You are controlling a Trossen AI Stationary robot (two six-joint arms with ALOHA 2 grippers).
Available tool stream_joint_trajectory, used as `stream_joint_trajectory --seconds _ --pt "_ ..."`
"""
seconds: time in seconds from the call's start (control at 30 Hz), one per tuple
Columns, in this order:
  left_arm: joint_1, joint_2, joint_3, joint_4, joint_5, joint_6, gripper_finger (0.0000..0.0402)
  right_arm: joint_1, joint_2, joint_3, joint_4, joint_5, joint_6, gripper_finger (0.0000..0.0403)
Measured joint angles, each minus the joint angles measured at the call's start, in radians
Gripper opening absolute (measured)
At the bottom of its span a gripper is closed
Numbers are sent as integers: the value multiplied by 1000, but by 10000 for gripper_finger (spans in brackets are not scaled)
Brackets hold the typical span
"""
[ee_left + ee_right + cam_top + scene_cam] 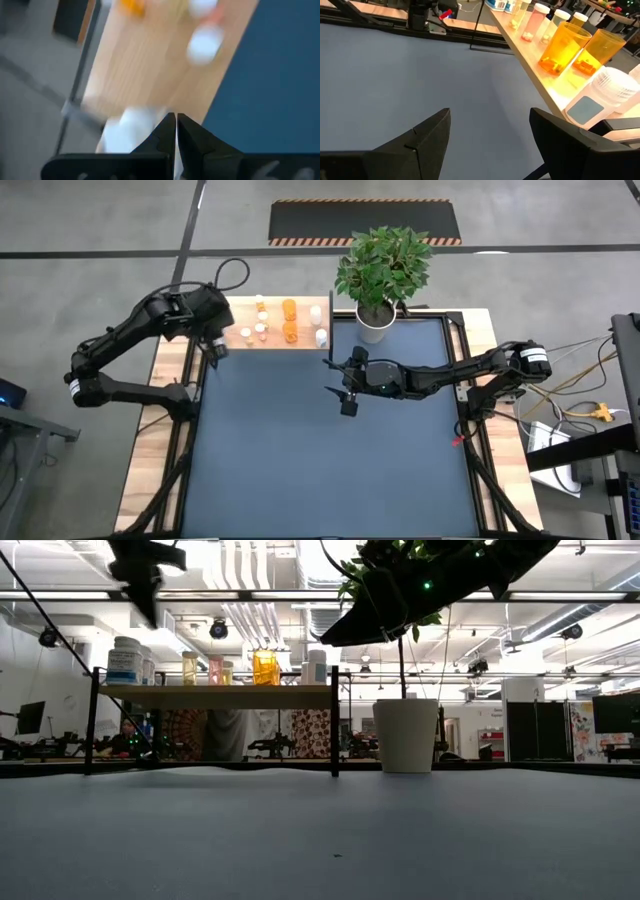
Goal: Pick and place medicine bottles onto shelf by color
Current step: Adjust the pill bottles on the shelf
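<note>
The shelf (pixel 275 330), a light wood board on black legs, stands at the table's far left. On it stand white bottles (pixel 321 337) and orange bottles (pixel 290 330). In the low view they line its top, with a white bottle (pixel 125 660) at the left end and an orange bottle (pixel 265 668) near the middle. My left gripper (pixel 213 346) hangs shut above the shelf's left end. In its wrist view the shut fingertips (pixel 176 131) hover beside a blurred white bottle (pixel 131 131). My right gripper (pixel 347 396) stands open over the table's middle, nothing between its fingers (pixel 427 135).
A green plant in a white pot (pixel 376 320) stands at the far edge, right of the shelf. The dark blue tabletop (pixel 330 470) stretches toward the near edge. In the right wrist view the shelf's right end holds two orange bottles (pixel 562 45) and a white-capped bottle (pixel 600 95).
</note>
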Motion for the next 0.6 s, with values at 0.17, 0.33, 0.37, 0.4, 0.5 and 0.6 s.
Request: stream_joint_trajectory --seconds 0.17,0.33,0.37,0.4,0.5,0.6 --pt "-39 0 -48 219 80 9 0 0 0 0 7 0 11 260" --pt "-40 46 -98 269 -29 56 0 0 0 0 6 0 18 260" --pt "-40 58 -109 268 -31 61 0 0 0 0 5 0 18 260" --pt "-40 71 -121 266 -30 65 0 0 0 0 4 0 18 260" --pt "-43 114 -133 244 -25 69 0 0 0 0 3 0 18 260" --pt "-44 153 -133 234 -18 56 0 0 0 0 3 0 17 260"
